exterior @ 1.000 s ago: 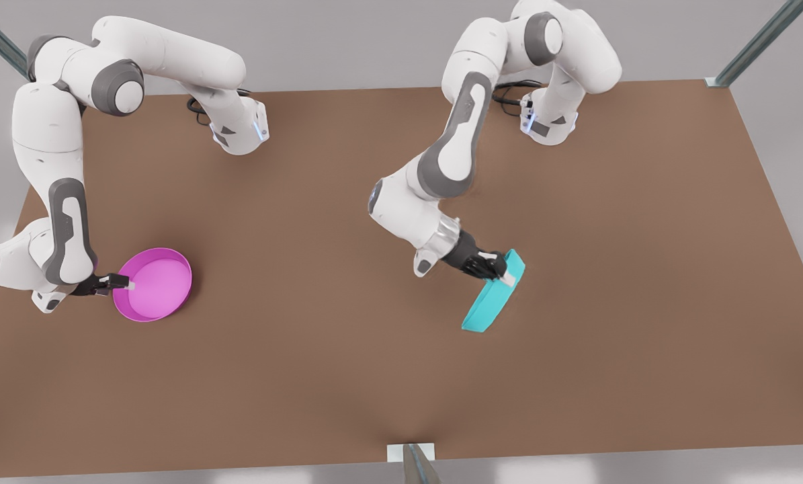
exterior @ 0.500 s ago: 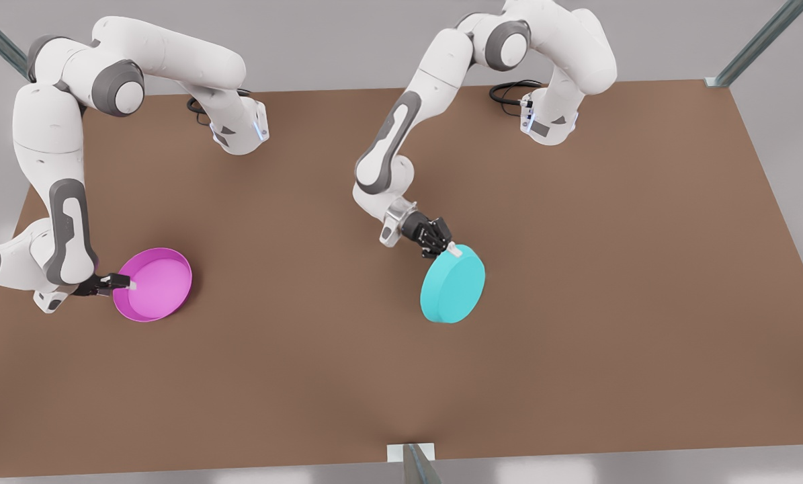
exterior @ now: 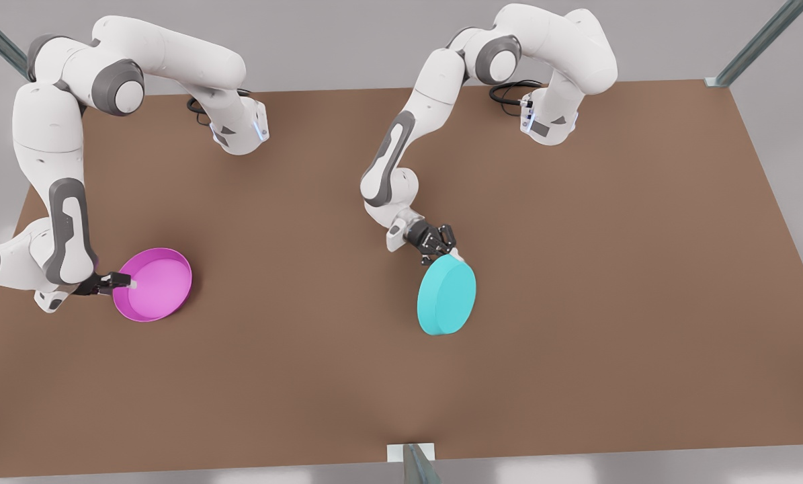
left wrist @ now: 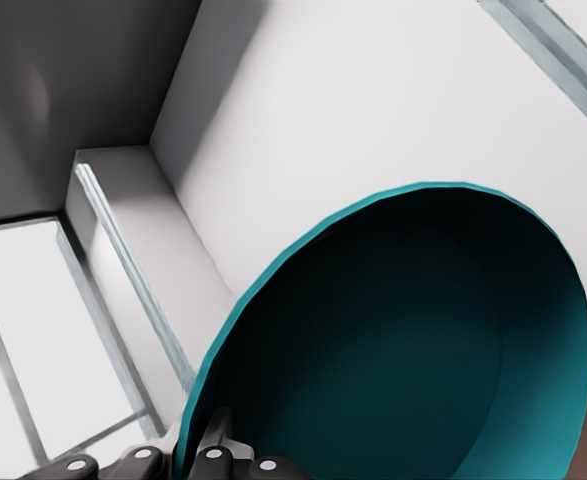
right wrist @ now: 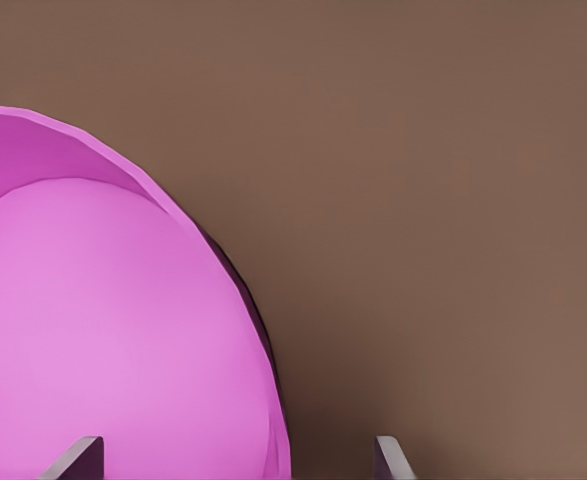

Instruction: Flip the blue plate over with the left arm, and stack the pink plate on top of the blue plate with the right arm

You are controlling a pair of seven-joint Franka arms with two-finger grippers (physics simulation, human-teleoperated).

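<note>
Front view: the blue plate (exterior: pixel 446 296), turned base-up, was gripped by the left hand (exterior: pixel 445 252); the pink plate (exterior: pixel 152 284), unstacked, was flanked by the spread right hand (exterior: pixel 124 282).

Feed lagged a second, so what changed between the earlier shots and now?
The left gripper turned the blue plate from edge-on to base-up, carrying it toward the front view's left, rim still clamped. The right gripper stayed at the pink plate, which has not moved.

Bare table (exterior: pixel 320 316) between pink plate (exterior: pixel 156 286) and blue plate (exterior: pixel 446 297).
</note>
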